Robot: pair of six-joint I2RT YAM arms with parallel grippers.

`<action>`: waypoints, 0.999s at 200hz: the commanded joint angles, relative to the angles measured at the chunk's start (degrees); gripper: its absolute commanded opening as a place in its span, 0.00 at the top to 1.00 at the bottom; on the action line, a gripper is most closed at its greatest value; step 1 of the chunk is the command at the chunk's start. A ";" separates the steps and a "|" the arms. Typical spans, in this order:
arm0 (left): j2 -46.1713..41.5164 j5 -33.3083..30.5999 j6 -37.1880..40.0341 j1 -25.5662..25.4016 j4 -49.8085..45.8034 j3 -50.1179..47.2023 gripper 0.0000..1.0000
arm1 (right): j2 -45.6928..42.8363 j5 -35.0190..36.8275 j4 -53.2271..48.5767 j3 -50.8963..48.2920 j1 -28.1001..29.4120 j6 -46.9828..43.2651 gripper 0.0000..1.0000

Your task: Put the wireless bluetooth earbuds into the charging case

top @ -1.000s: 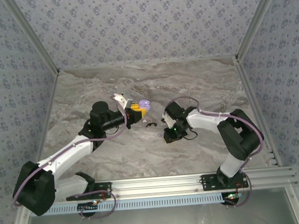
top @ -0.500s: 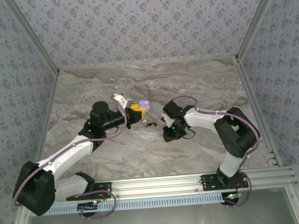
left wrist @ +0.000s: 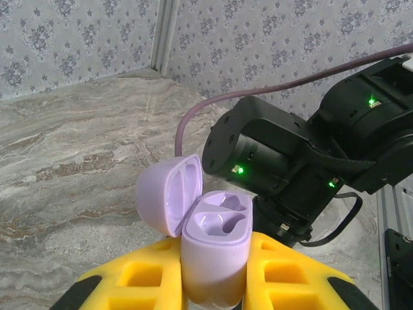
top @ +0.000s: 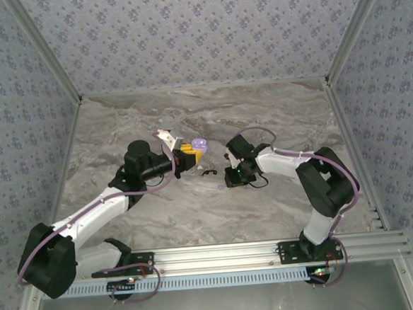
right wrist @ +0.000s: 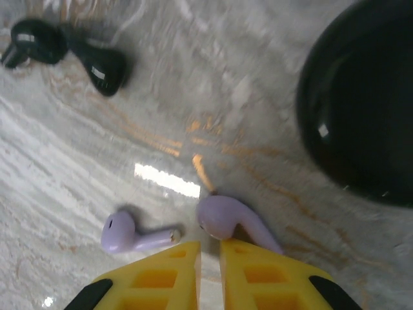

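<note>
Fingers, right gripper (right wrist: 210, 244): the yellow pads (right wrist: 258, 271) stand almost together, with a thin slit between them and nothing in it. One small pale-lilac plastic earbud (right wrist: 226, 218) lies on the grey marbled table (right wrist: 161, 116), touching the tip of one pad. Its twin (right wrist: 129, 234) lies just beside it, clear of both pads. A small black curved piece (right wrist: 64, 51) lies well apart.

Left wrist view: the left gripper (left wrist: 216, 258) is clenched on the lilac charging case (left wrist: 216, 226), held upright. Its hinged lid (left wrist: 164, 194) is open and both wells are empty.

Overhead view: the two grippers face each other, near but not touching.

Judgement: pickup of the first earbud is in hand. The pads must part and straddle it before any carry to the case.
</note>
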 commanded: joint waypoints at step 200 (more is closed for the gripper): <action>-0.94 -0.62 0.29 -0.36 0.14 1.49 0.90 | 3.45 6.53 -12.98 11.41 1.29 -15.09 0.56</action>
